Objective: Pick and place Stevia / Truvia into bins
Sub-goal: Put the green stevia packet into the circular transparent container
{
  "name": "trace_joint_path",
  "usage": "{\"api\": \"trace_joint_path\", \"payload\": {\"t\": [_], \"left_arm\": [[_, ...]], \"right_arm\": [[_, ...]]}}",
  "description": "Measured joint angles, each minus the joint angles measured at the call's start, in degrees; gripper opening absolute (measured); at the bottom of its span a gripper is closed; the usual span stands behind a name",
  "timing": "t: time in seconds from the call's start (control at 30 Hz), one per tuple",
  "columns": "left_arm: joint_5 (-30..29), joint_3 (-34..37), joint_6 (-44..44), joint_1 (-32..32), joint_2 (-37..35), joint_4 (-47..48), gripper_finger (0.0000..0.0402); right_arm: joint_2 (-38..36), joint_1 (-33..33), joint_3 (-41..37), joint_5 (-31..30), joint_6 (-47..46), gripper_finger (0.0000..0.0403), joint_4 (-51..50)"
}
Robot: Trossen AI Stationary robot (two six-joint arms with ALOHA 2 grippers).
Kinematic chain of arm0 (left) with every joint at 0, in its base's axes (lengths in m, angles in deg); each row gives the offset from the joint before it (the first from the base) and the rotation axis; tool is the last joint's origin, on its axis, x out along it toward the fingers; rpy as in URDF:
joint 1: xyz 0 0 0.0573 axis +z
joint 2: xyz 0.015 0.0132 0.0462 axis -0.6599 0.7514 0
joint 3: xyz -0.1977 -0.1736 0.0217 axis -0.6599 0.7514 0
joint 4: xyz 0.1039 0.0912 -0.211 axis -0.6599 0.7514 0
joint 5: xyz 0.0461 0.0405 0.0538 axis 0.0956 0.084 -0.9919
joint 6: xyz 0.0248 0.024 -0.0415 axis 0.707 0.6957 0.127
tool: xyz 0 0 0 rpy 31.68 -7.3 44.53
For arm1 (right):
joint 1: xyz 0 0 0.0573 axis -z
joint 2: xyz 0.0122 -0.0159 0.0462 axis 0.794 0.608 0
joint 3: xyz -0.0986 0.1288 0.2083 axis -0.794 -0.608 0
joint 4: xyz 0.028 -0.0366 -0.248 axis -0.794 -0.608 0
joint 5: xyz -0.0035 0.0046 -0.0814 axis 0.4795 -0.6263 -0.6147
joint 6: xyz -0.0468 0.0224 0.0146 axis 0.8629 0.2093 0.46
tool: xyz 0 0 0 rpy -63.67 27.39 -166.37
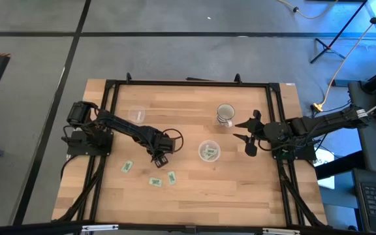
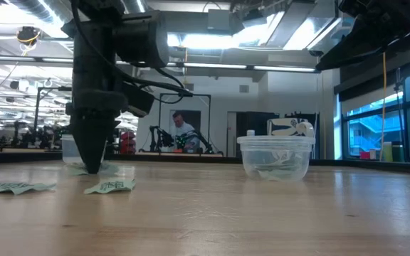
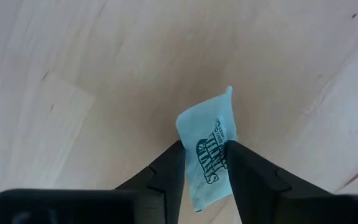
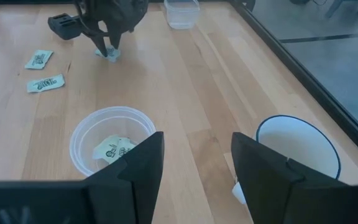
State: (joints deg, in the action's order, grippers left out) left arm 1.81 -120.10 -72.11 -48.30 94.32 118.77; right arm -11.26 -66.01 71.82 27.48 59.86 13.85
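Note:
My left gripper (image 1: 160,158) stands with its fingers down at the table, left of centre, closing on a pale green sachet (image 3: 207,134). Three more sachets lie flat on the wood near the front left (image 1: 127,166) (image 1: 155,181) (image 1: 172,176). A clear round cup (image 1: 209,151) at the table's middle holds a few sachets (image 4: 112,149). A second clear cup (image 1: 138,115) stands farther back on the left. My right gripper (image 1: 249,136) is open and empty, above the table to the right of the middle cup. My left gripper is closing on the sachet across its width, at its two long edges (image 3: 194,152), between the two fingers. The fingers (image 2: 92,160) point down from above. The sachet's free end (image 3: 219,102) sticks out beyond the fingertips, at or just above the wood; whether it is lifted I cannot tell.
A white mug (image 1: 225,115) stands behind the middle cup, close to my right gripper. A black frame (image 1: 188,83) runs round the table's edges. Bare wood lies between my left gripper and the middle cup. A person (image 2: 182,131) shows far back in the room.

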Motion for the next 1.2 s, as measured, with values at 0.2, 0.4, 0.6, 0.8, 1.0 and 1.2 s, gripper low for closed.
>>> {"api": "trace_joint_path", "payload": {"t": [0.2,0.4,0.6,0.8,1.0,1.2], "left_arm": [[0.2,-2.0,3.5,0.0,0.3,2.0,0.0096],[0.1,-3.3,5.7,0.0,0.3,3.1,0.0079],[-0.1,-3.4,6.3,0.0,0.3,3.6,0.0055],[-0.1,-3.4,7.5,0.0,0.2,3.9,0.0022],[3.0,-3.9,11.1,0.6,0.1,4.4,0.0005],[4.4,-8.6,19.2,2.3,0.1,4.4,0.0006]], "right_arm": [[0.0,0.0,0.0,0.0,0.0,0.0192,0.0],[0.0,0.0,0.0,0.0,0.0,0.0192,0.0],[0.0,0.0,0.0,0.0,0.0,0.0192,0.0],[0.0,0.0,0.0,0.0,0.0,0.0192,0.0],[0.0,0.0,0.0,0.0,0.0,0.0192,0.0],[0.0,0.0,0.0,0.0,0.0,0.0192,0.0]]}}
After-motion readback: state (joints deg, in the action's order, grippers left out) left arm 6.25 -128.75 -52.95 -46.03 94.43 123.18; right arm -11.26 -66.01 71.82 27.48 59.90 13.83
